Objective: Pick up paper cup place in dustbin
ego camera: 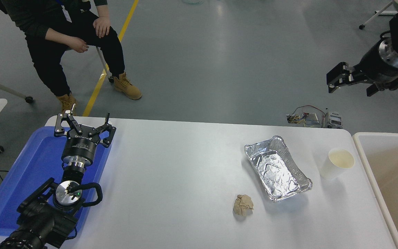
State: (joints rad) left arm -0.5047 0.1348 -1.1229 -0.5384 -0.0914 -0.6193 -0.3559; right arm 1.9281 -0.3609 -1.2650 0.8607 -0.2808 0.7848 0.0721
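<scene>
The white paper cup [335, 163] stands upright near the table's right edge, its cream inside showing. The dustbin [360, 145], white-rimmed and beige inside, stands just right of the table, partly cut off by the picture's edge. My right gripper [352, 83] hangs high over the floor beyond the table's far right corner, well above and behind the cup, fingers apart and empty. My left gripper [83, 121] is parked open over the blue tray at the left.
A crinkled foil tray [277, 168] lies left of the cup. A crumpled tan paper ball [243, 204] lies nearer me. The blue tray [26, 173] covers the table's left end. A person sits at the far left. Loose wires [311, 118] lie on the floor.
</scene>
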